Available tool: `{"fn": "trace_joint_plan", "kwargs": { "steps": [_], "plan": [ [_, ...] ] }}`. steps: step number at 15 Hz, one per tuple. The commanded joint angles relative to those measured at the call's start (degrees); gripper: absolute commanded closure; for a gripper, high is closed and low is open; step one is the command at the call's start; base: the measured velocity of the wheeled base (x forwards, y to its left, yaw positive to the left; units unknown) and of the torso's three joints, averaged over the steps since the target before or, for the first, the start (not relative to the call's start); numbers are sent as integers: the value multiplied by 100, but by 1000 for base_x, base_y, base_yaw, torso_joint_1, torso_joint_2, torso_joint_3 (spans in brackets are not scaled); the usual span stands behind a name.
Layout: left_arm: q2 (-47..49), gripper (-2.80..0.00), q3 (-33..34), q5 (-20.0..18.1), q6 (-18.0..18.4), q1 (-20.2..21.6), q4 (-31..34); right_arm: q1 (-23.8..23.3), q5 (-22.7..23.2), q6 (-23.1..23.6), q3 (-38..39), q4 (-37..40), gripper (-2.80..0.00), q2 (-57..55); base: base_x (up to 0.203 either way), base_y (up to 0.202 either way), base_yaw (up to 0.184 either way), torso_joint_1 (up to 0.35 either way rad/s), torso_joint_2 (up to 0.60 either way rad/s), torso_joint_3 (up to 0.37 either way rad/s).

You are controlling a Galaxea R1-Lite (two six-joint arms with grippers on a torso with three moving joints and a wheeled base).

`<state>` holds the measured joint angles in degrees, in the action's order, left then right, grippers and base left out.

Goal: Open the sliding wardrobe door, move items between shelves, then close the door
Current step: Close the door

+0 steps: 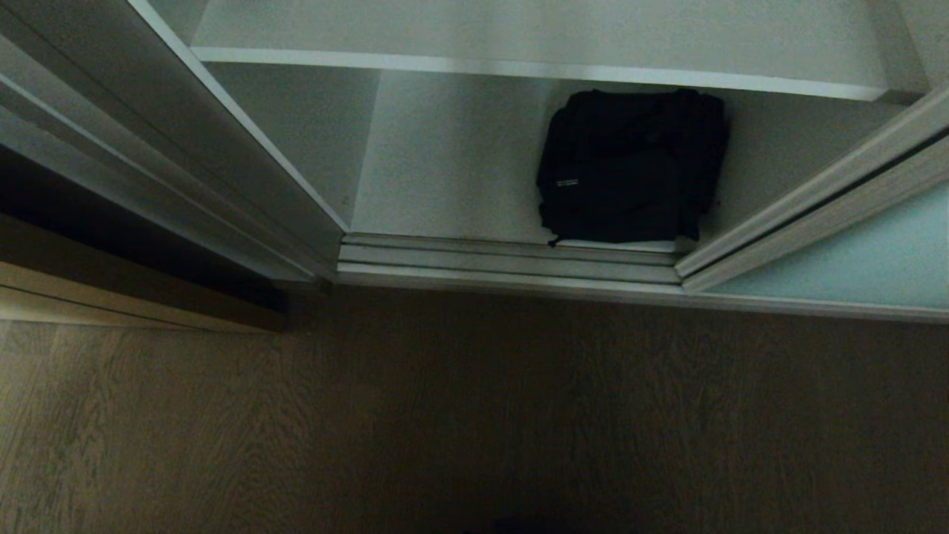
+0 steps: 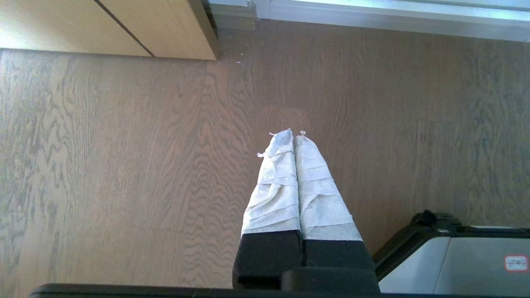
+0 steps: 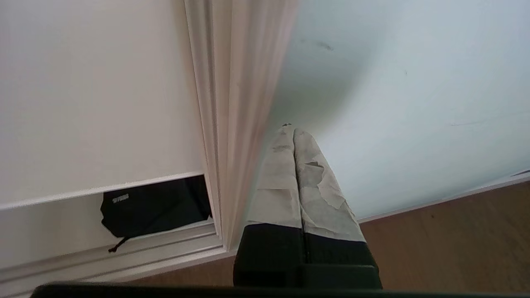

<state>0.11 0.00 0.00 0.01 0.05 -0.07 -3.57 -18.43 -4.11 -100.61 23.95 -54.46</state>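
The wardrobe stands open on its left portion. The sliding door (image 1: pixel 852 252), a frosted pale blue-green glass panel in a thin silver frame, sits at the right of the opening in the head view, its framed edge running diagonally up to the right.

Inside, a black bag (image 1: pixel 632 167) lies on the bottom shelf (image 1: pixel 445 170), towards the right of the opening and close to the front edge. A thin cord from the bag hangs over onto the floor track (image 1: pixel 511 259). A second white shelf (image 1: pixel 519 33) spans the wardrobe above the bag; the visible part of it carries nothing. No houndstooth cloth can be made out in any view.

Neither arm appears in the head view.

The right hand (image 3: pixel 293 129) is closed, its cloth-wrapped fingers (image 3: pixel 314 182) pressed together, holding nothing. It points at the glass panel just beside the door's framed edge (image 3: pixel 232 124); whether the tips touch the glass cannot be told. The bag (image 3: pixel 153 205) shows in that view beyond the door edge, under the shelf board.

The left hand (image 2: pixel 295 133) is closed and empty, fingers (image 2: pixel 275 186) together, hanging over the wooden floor (image 2: pixel 124 165) well away from the wardrobe. A light wood cabinet (image 2: pixel 124 25) stands to the left of the wardrobe.
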Motion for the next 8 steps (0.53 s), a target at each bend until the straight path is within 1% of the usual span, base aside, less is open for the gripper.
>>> {"fn": "trace_joint_plan", "kwargs": {
  "steps": [1, 3, 5, 8],
  "plan": [
    [-2, 0, 0, 0, -1, 4, -1, 14, 90, -14, 189, 23, 0, 38, 0, 0, 0, 0, 0, 0],
    [-2, 0, 0, 0, -1, 2, -1, 23, 197, -23, 262, -75, 0, -9, 0, 0, 0, 0, 0, 0],
    [-2, 0, 0, 0, -1, 4, -1, 63, 290, -6, 267, -349, 0, -124, 0, 0, 0, 0, 0, 0],
    [-2, 0, 0, 0, -1, 4, -1, 123, 447, -21, 289, -426, 0, -284, 0, 0, 0, 0, 0, 0]
  ]
}}
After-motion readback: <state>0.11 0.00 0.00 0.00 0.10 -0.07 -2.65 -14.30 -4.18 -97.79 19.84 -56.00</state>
